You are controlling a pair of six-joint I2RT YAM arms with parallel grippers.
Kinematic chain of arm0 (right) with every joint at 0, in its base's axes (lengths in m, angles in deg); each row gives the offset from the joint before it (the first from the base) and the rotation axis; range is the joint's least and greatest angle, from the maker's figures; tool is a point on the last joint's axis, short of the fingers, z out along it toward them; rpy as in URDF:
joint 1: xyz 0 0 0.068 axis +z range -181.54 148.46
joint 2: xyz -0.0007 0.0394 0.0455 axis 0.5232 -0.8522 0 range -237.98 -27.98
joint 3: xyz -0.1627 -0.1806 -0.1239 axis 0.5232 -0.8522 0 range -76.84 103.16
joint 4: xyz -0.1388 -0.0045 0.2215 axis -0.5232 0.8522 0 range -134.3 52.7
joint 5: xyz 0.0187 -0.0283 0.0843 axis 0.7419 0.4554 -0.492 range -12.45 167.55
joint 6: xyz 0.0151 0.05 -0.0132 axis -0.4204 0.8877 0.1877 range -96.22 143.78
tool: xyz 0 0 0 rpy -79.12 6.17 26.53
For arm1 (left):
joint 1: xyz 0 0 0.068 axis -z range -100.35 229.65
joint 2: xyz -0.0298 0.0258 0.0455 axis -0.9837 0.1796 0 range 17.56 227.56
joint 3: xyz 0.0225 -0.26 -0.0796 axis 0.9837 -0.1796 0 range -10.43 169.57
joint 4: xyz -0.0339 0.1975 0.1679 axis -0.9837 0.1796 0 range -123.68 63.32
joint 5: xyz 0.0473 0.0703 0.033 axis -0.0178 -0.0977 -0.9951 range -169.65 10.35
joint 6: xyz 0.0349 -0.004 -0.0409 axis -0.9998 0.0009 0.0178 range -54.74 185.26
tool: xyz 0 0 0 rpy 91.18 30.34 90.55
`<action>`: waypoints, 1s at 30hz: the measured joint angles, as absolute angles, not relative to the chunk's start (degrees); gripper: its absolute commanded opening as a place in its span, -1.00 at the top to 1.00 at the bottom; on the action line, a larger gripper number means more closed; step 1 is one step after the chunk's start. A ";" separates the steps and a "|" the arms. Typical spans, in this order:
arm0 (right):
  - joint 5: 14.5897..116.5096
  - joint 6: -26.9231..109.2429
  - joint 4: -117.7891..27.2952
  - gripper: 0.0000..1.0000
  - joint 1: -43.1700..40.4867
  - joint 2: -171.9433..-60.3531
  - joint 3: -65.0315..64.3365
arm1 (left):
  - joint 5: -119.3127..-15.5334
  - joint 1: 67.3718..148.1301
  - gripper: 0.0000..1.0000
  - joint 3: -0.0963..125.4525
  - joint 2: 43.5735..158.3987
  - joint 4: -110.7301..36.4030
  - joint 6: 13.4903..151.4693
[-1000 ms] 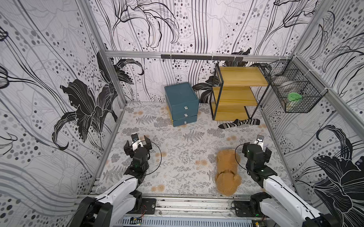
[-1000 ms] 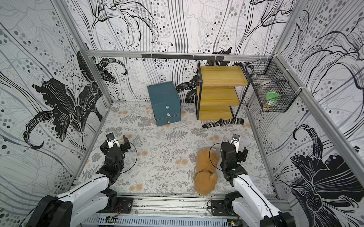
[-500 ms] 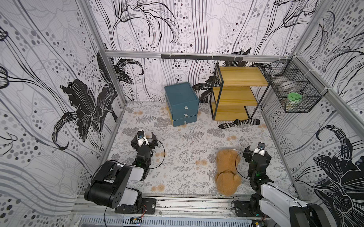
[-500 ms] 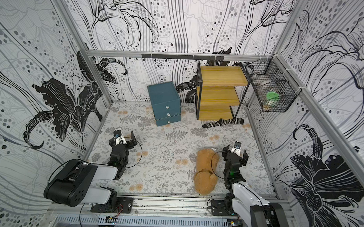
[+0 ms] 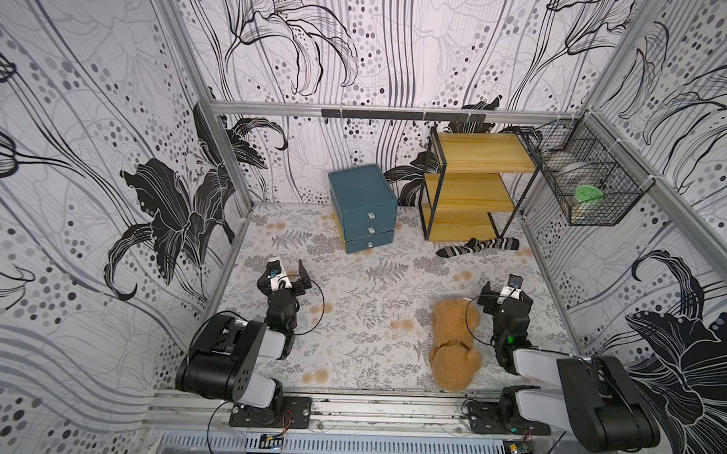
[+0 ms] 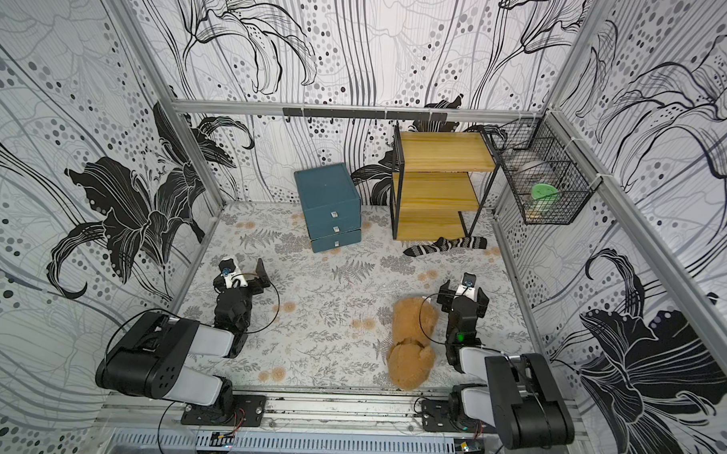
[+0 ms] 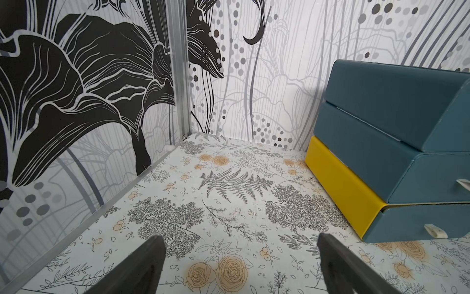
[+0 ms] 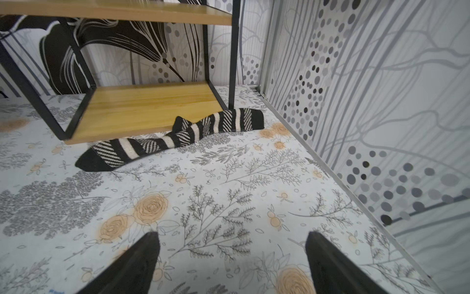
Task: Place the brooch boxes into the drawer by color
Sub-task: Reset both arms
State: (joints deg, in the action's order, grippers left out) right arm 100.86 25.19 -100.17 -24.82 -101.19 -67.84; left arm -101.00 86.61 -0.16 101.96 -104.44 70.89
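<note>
Teal chest [image 5: 363, 194] stands at 12 o'clock on the surface [image 5: 350, 331], against the back wall. Its three drawers [image 5: 369, 230] are shut flush, with their cream pulls facing 6 o'clock toward the arms, an orientation that suits a straight pull from either side. No brooch boxes appear in any view, neither on the surface nor on the yellow shelf rack [image 5: 471, 190] at 1 o'clock. Judgement: they are either inside the shut drawers or outside the frames; which applies cannot be told. Left pincer [image 7: 240, 244] sits low at 8 o'clock, jaws spread wide, gripping nothing. Right pincer [image 8: 232, 238] sits at 4 o'clock, likewise spread wide and empty, near the brown teddy bear [image 5: 453, 347] lying at 5 o'clock. Both arms are folded close to their bases, a posture consistent with rest rather than reach. Both top views give the full layout but show little of the chest's flank. The left wrist view shows a yellow side panel [image 7: 340, 184] along the lowest tier. The right wrist view shows, more closely than the top views, that the striped sock [image 8: 173, 140] lies against the rack's bottom board.
</note>
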 measured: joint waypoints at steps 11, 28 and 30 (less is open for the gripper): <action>94.89 26.30 -101.18 -0.91 -26.70 -94.35 -69.59 | -100.16 86.59 -0.95 -0.16 101.98 -104.47 71.06; 88.79 23.04 -111.87 -0.91 -29.98 -113.54 -67.49 | -99.99 86.29 -0.95 -0.16 101.98 -104.47 71.22; 88.82 23.04 -111.84 -0.91 -29.98 -113.54 -66.27 | -99.97 86.29 -0.95 -0.16 101.98 -104.44 71.22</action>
State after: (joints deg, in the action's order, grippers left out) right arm 88.82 23.04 -111.84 -29.98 -113.54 -66.27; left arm -99.97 86.29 -0.16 101.98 -104.44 71.22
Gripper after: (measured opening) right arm 0.956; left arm 0.977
